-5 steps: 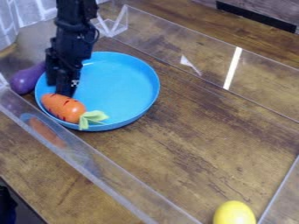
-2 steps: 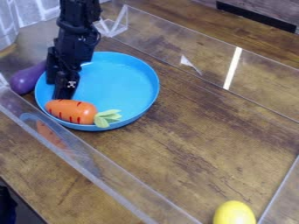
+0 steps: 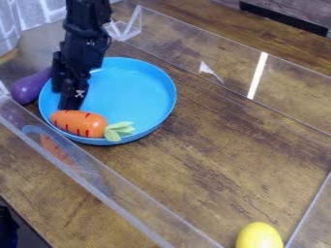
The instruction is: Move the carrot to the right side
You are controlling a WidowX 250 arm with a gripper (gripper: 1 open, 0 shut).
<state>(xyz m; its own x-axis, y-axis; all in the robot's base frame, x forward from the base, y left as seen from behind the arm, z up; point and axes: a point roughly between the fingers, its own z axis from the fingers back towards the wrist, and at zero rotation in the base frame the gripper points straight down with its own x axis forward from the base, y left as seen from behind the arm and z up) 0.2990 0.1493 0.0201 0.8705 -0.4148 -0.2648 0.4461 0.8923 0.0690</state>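
carrot's sitting in the plate, my pincer's let go of it

starting at the left edge of the table (image 3: 246,145): the purple eggplant (image 3: 26,87) pokes out just beside the blue plate (image 3: 149,92), half hidden behind my arm. my pincer (image 3: 70,94) hangs over the left part of the plate, pointing mostly down, jaws nearly closed and holding nothing. just below it in the frame the carrot (image 3: 77,122) lies on its side against the plate's near rim, orange end left, pale green leaf tip pointing right, apart from my fingertips. the plate sits near the table's back left corner. way over at the near right corner there's the yellow lemon-looking toy (image 3: 258,235), well apart from everything else.
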